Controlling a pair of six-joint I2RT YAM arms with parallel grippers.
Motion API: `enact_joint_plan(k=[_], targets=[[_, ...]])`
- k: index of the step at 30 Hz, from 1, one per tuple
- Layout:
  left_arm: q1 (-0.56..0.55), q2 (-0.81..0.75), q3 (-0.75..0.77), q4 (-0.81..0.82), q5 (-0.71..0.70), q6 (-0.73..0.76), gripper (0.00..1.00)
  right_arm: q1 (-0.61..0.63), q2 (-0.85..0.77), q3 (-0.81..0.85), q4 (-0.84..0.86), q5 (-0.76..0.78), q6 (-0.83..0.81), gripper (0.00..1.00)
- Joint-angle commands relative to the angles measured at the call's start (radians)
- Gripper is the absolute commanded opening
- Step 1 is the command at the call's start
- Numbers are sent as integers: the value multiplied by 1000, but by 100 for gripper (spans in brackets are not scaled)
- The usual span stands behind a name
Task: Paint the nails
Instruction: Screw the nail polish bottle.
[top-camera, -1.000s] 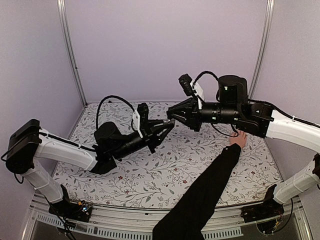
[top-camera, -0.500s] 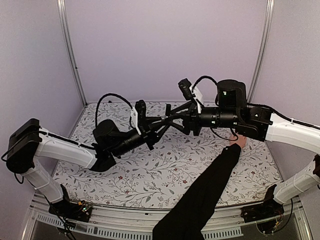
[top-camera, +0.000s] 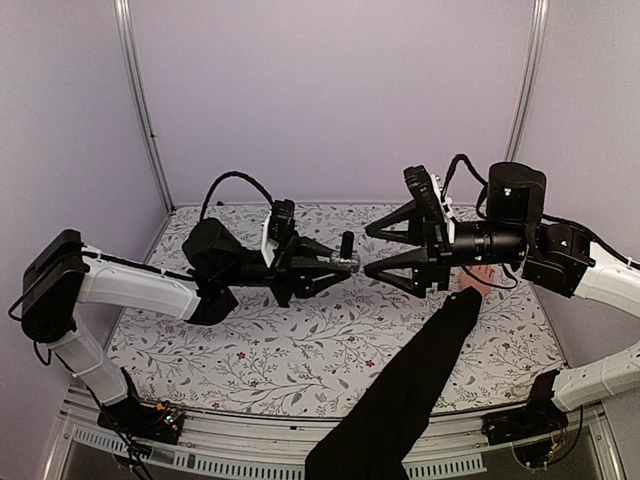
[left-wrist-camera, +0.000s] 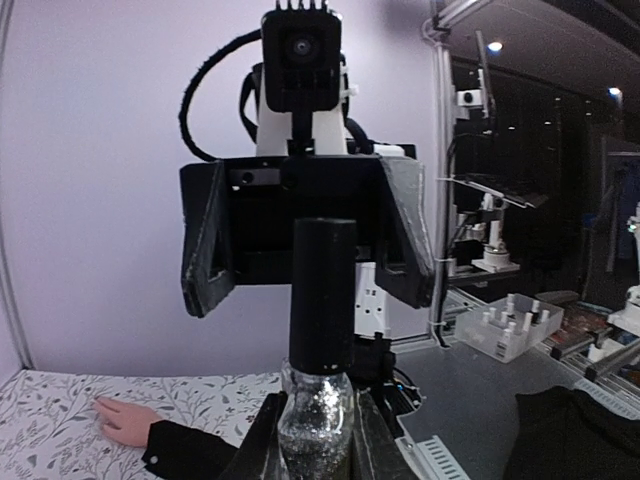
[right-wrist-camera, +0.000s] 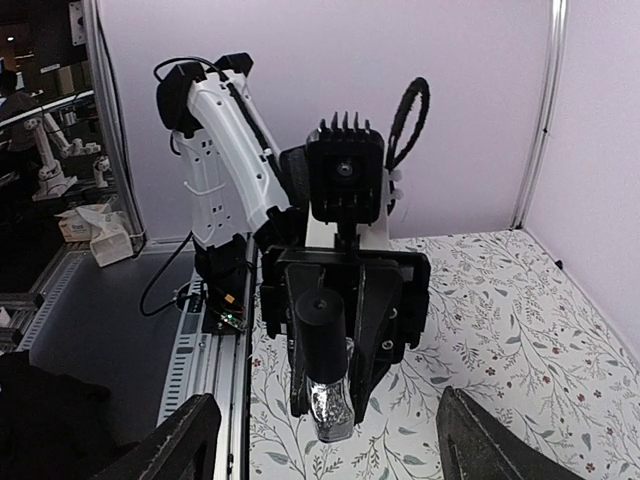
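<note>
A small bottle (top-camera: 347, 261) of silver glitter polish with a long black cap (left-wrist-camera: 322, 295) is held above the table, my left gripper (top-camera: 335, 266) shut on its glass body (left-wrist-camera: 314, 428). My right gripper (top-camera: 374, 250) faces the cap from the right, jaws wide open and clear of it. In the right wrist view the bottle (right-wrist-camera: 331, 398) sits ahead between my open right fingers (right-wrist-camera: 168, 446). A bare hand (top-camera: 477, 278) in a long black sleeve (top-camera: 420, 370) rests on the table under my right arm; its nails are too small to make out. The same hand (left-wrist-camera: 120, 420) shows low in the left wrist view.
The table carries a white floral cloth (top-camera: 300, 340). Purple walls and metal corner posts (top-camera: 140, 100) enclose it. The sleeved arm crosses the near right of the table. Beyond the table's edge stands a tray of small bottles (left-wrist-camera: 500, 325).
My right gripper went from shut at the bottle's cap to wide open and drew back to the right. The left arm shifted the bottle slightly right and levelled it.
</note>
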Motion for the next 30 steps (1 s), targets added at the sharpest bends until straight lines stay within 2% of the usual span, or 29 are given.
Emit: enact_joint_plan(k=[1, 13, 20, 30], targets=[[5, 64, 40, 124, 261, -127, 0, -5, -20, 8, -33, -172, -86, 76], [-32, 148, 120, 140, 334, -200, 0, -2, 73, 116, -96, -373, -159, 62], [-37, 175, 135, 171, 350, -227, 0, 9, 109, 130, -113, -371, -180, 55], [-38, 177, 140, 201, 337, -242, 0, 15, 116, 123, -118, -357, -190, 29]])
